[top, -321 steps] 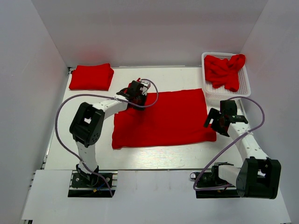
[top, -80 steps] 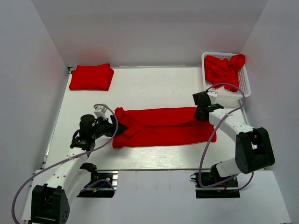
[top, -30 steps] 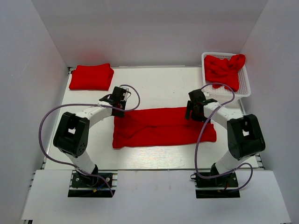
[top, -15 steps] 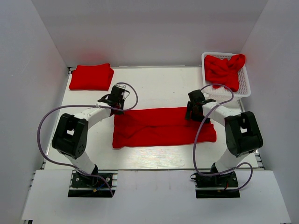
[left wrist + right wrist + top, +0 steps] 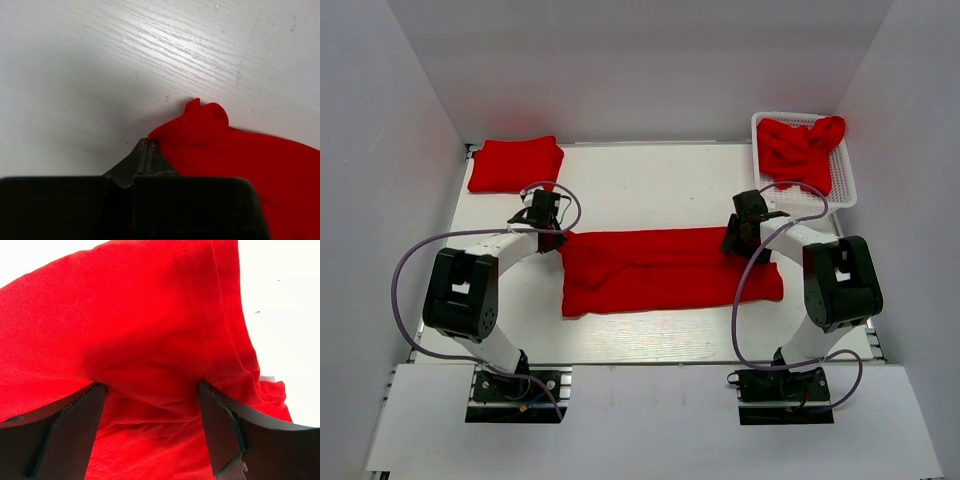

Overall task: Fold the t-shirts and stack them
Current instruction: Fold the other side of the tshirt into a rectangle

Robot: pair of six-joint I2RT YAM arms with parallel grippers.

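A bright red t-shirt point(image 5: 670, 270) lies folded into a long band across the middle of the table. My left gripper point(image 5: 548, 236) is at its upper left corner; in the left wrist view the gripper point(image 5: 146, 143) is shut, with the shirt's corner point(image 5: 210, 130) pinched between the fingertips. My right gripper point(image 5: 738, 240) is over the shirt's upper right edge; in the right wrist view it point(image 5: 150, 385) is wide open with red cloth point(image 5: 150, 315) spread between the fingers. A folded red t-shirt point(image 5: 515, 165) lies at the back left.
A white mesh basket point(image 5: 843, 195) stands at the back right and holds crumpled red t-shirts point(image 5: 802, 148). White walls enclose the table on the left, back and right. Purple cables loop from both arms.
The shirt went from one wide flat sheet to a long folded band. In the last half second my left gripper moved left to the shirt's corner, and my right gripper shifted slightly right.
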